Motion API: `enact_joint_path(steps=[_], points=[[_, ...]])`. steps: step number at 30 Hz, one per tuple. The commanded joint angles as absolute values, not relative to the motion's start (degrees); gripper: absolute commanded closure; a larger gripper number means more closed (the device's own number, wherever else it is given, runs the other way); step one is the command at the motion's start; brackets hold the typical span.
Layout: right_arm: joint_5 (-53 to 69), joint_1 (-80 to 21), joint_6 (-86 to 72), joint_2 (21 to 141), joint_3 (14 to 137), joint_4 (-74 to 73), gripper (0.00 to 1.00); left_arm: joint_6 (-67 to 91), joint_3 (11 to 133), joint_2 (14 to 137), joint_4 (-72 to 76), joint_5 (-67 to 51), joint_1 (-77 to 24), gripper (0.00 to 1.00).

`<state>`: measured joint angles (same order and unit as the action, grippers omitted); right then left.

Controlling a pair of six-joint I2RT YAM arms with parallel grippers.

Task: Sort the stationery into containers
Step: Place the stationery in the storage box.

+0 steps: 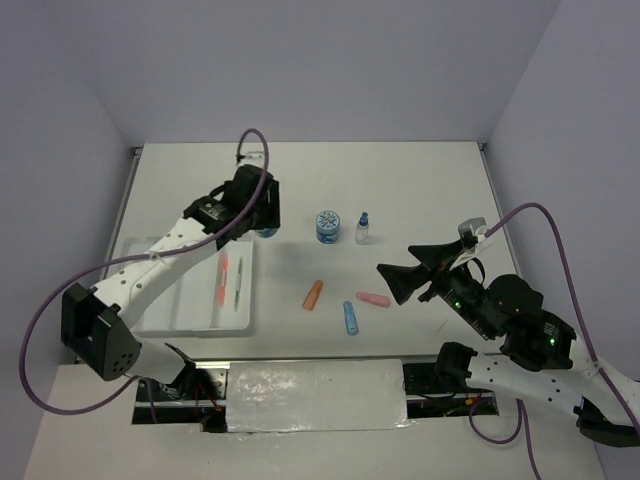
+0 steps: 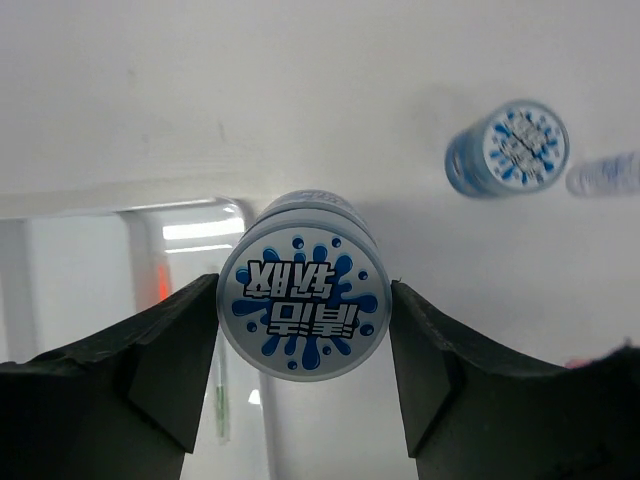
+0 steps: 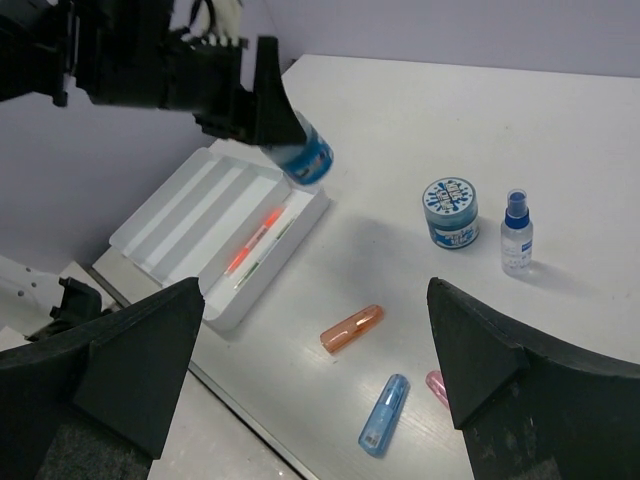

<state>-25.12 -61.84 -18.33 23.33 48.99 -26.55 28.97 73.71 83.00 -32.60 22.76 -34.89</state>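
Observation:
My left gripper (image 1: 262, 222) is shut on a round blue-and-white pot (image 2: 303, 300) and holds it over the far right corner of the white divided tray (image 1: 165, 300). The held pot also shows in the right wrist view (image 3: 305, 155). An orange pen (image 1: 223, 278) and a green pen (image 1: 239, 283) lie in the tray's right compartments. A second pot (image 1: 327, 226) and a small blue-capped bottle (image 1: 362, 229) stand mid-table. An orange marker (image 1: 314, 294), a blue marker (image 1: 351, 317) and a pink marker (image 1: 373, 299) lie nearer. My right gripper (image 1: 390, 282) is open and empty, just right of the pink marker.
The tray's left compartments (image 3: 175, 205) hold nothing visible. The table's near edge (image 1: 320, 358) runs just below the markers. Purple walls enclose the table on three sides.

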Motion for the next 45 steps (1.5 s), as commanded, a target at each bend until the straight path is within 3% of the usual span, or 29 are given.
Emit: enact_joint_path(steps=[1,12,27,30,33,41,45], points=[[-25.7,-61.6,-17.6,23.0,49.9,-26.0,0.0,32.5,74.5,79.3,-37.9,30.4,-26.8,1.0],[-24.9,-61.5,-17.7,23.5,49.8,-26.5,0.0,34.6,65.5,73.4,-36.3,28.0,-6.8,1.0],[-23.0,-61.5,-17.5,25.1,48.8,-24.1,0.0,35.6,58.5,78.0,-30.1,22.1,-3.5,0.96],[-23.0,-61.5,-17.4,25.0,49.1,-24.5,0.0,35.6,58.5,78.8,-30.1,21.4,-3.5,0.82],[-23.2,-61.6,-17.3,24.5,49.3,-25.0,0.0,35.7,57.7,78.3,-29.4,21.2,-3.5,0.52],[-24.3,-61.6,-17.1,23.4,50.2,-25.8,0.0,34.6,57.1,77.3,-28.4,18.9,-3.5,0.26],[-24.3,-61.6,-16.9,22.8,50.4,-26.0,0.0,34.6,57.2,76.9,-28.8,19.3,-3.6,0.01]])
